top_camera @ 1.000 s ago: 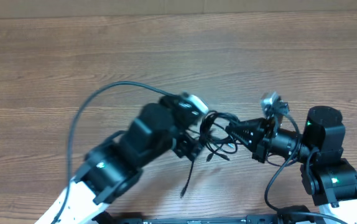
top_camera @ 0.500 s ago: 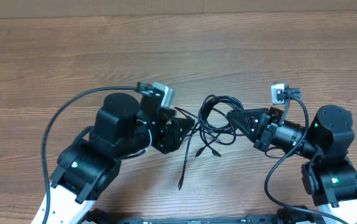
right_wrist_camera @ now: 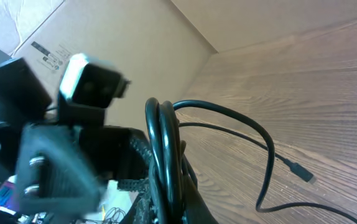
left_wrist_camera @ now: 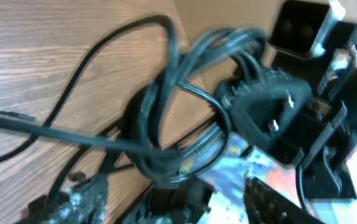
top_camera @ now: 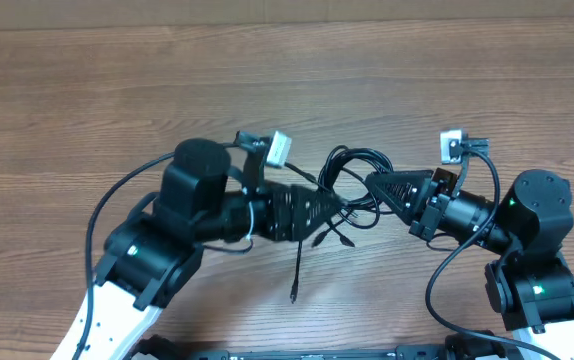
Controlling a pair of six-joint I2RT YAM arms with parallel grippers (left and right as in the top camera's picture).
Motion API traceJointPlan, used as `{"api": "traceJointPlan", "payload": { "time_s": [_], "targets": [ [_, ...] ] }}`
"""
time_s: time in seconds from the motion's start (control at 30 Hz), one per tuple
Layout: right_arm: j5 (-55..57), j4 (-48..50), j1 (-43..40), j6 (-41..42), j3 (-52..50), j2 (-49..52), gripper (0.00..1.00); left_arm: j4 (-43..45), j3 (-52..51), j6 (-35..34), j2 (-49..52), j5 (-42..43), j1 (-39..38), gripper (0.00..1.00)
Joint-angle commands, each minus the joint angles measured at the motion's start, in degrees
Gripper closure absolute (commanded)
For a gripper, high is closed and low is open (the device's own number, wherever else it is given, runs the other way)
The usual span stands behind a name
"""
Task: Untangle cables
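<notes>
The thin black cables [top_camera: 352, 165] form a looped tangle at the table's middle. One loose end [top_camera: 294, 295] trails toward the front, and small plug ends [top_camera: 332, 240] hang below the loops. My right gripper [top_camera: 372, 183] is shut on a bundle of strands at the tangle's right side. The strands [right_wrist_camera: 163, 143] run up out of its jaws [right_wrist_camera: 172, 208], and one plug end [right_wrist_camera: 300, 169] hangs above the wood. My left gripper [top_camera: 335, 208] points right into the tangle's left side. Its fingers [left_wrist_camera: 175, 208] are spread open, with the loops [left_wrist_camera: 160, 124] just ahead. The right gripper [left_wrist_camera: 268, 112] faces it.
The wooden table [top_camera: 87, 90] runs back to a cardboard wall [top_camera: 267, 10]. Thick black arm cables arc beside the left arm [top_camera: 117, 195] and the right arm [top_camera: 445, 285]. White wrist cameras sit above each gripper [top_camera: 277, 148] [top_camera: 452, 145].
My left gripper has swung round to point right, into the tangle's left side. The right gripper has held its grip nearly in place, and the loops have shifted slightly.
</notes>
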Motion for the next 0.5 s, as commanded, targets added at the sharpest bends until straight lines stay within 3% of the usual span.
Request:
{"api": "traceJointPlan", "payload": {
  "time_s": [0.0, 0.13, 0.47],
  "targets": [
    [-0.7, 0.92, -0.13, 0.61, 1.14, -0.35, 0.96, 2.49, 1.22, -5.18, 2.8, -1.68, 0.2, 0.43],
    [-0.72, 0.87, -0.13, 0.61, 1.14, -0.35, 0.96, 4.0, 1.22, -7.72, 5.25, -1.75, 0.2, 0.48],
    [-1.9, 0.04, -0.13, 0.59, 1.11, 1.29, 0.96, 6.34, 1.22, -8.0, 5.95, -1.16, 0.2, 0.94]
  ]
}}
